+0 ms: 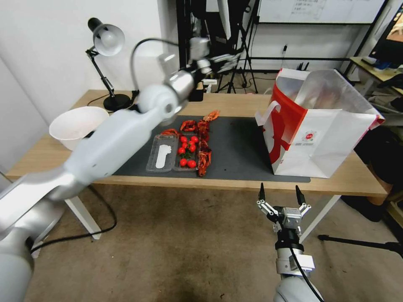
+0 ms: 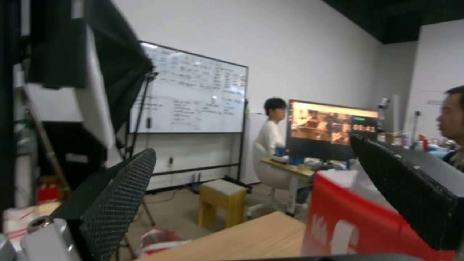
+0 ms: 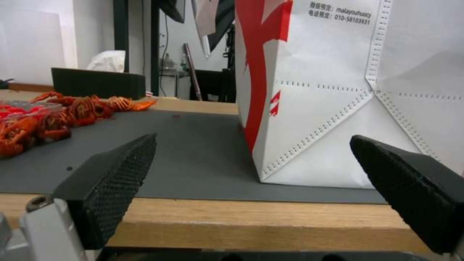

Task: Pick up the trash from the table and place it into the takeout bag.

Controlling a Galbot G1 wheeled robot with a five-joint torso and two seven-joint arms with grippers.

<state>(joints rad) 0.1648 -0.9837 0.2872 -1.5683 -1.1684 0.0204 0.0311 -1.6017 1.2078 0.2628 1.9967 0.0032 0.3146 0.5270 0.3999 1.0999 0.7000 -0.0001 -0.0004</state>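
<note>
left claw (image 1: 218,63) raised past desk's (image 1: 235,105) far edge, right claw (image 1: 280,196) below near edge, both gaping empty; risk: arm swing topples bag (image 1: 331,142).

The robot's long white-and-silver left arm (image 1: 105,151) stretches up and forward, elbow high, wrist raised well above the table's far side. Its left gripper (image 1: 222,61) points out into the room, and the two black ridged pads (image 2: 121,195) stand wide apart with nothing between them. The right arm (image 1: 291,268) is low, short of the table's near edge, its right gripper (image 1: 280,193) pointing forward, fingers spread and empty.
</note>
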